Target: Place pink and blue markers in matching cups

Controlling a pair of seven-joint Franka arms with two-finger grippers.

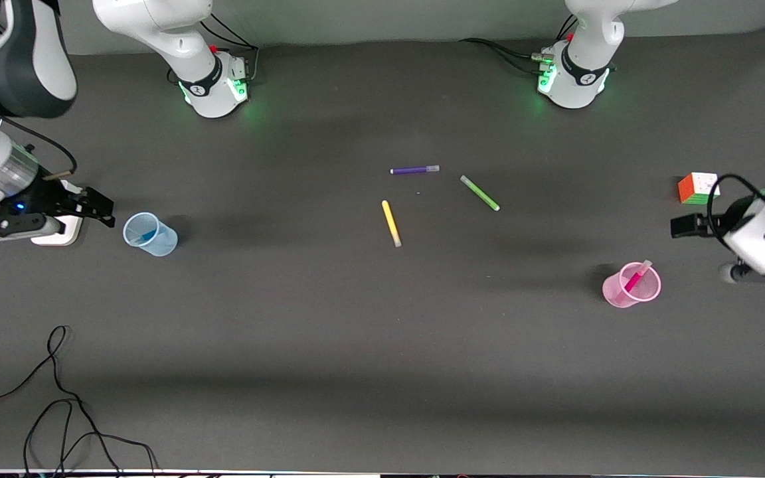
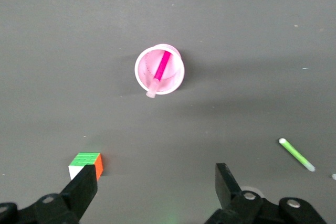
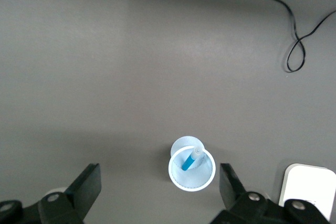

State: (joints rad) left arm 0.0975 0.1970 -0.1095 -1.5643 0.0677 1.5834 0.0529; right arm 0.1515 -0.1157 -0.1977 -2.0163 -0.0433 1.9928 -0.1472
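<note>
arms: glossy white shells, black joint bands | bases: green lights | tools: black fingers, black cables

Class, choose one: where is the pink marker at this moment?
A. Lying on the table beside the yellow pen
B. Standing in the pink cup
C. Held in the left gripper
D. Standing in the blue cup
B: the pink marker leans inside the pink cup, while the left gripper is open and holds nothing.

High front overview; both wrist cameras straight down, each over one cup.
</note>
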